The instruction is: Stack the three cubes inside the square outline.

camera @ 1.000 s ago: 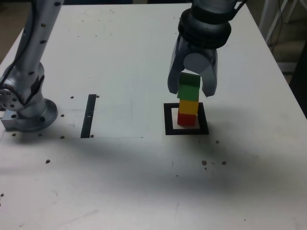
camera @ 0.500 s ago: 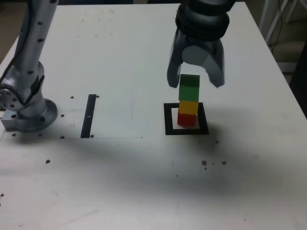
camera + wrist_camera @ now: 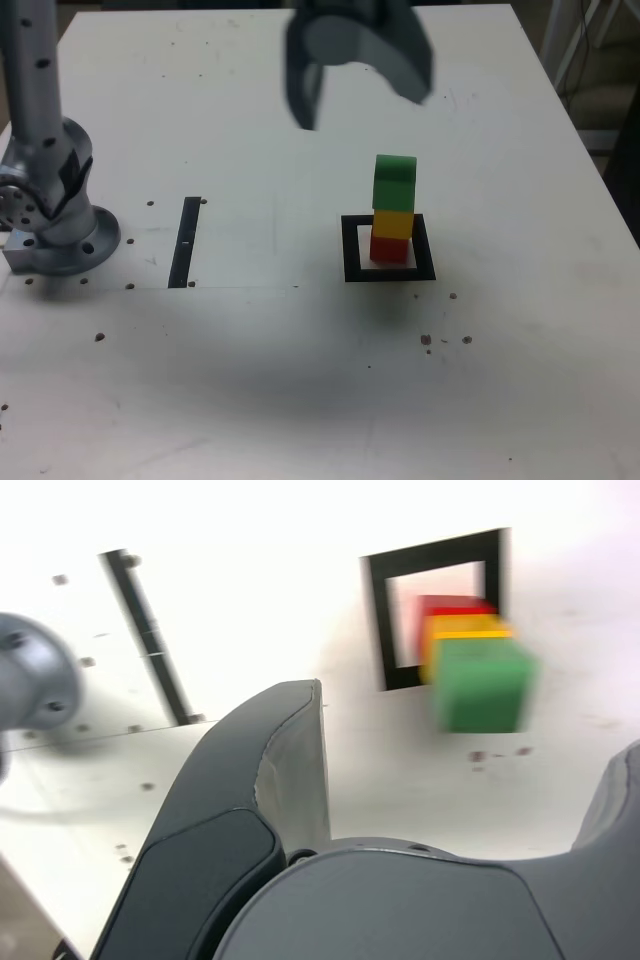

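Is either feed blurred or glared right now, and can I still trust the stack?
Exterior view: gripper motion-smeared, stack sharp, soft shadow on the table in front. Wrist view: green cube blurred, tabletop washed out by glare near the square outline.

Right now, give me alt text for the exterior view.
A green cube tops a yellow cube and a red cube inside the black square outline on a white table. The open gripper hangs above, empty.
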Motion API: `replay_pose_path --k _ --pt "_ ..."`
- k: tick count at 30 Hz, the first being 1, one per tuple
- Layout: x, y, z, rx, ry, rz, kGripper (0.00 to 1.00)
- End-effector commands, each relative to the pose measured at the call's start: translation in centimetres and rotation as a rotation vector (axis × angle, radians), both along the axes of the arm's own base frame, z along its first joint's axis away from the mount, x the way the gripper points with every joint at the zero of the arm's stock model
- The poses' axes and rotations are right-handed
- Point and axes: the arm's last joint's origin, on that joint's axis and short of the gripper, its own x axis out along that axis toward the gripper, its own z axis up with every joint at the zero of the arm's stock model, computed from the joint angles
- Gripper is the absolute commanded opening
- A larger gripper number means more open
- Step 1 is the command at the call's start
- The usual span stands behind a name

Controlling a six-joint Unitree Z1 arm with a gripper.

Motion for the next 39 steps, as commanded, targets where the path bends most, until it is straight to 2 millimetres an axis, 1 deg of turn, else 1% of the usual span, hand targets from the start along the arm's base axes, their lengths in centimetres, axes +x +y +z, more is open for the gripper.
replay_pose_path --k 1,5,8,11,15,17,20,28,33,39 --pt "-1.9 0.3 0.4 0.001 -0.004 0.005 1.0" --pt "-4.9 0.7 -0.8 0.012 0.033 0.01 1.0" --pt "-7.1 1.1 -2.2 0.022 0.064 0.013 1.0" --pt "-9.0 1.4 -4.0 0.027 0.097 0.015 1.0" --pt "-10.6 1.7 -6.9 0.023 0.123 0.022 1.0" --pt "-11.2 1.9 -8.4 0.02 0.134 0.026 1.0" --pt "-11.8 2.1 -10.1 0.023 0.148 0.033 0.99" --pt "-13.2 2.6 -13.0 0.029 0.182 0.038 0.99" --pt "-13.9 2.6 -13.8 0.007 0.202 0.022 0.99" --pt "-14.1 2.4 -13.5 -0.038 0.219 -0.012 0.99"
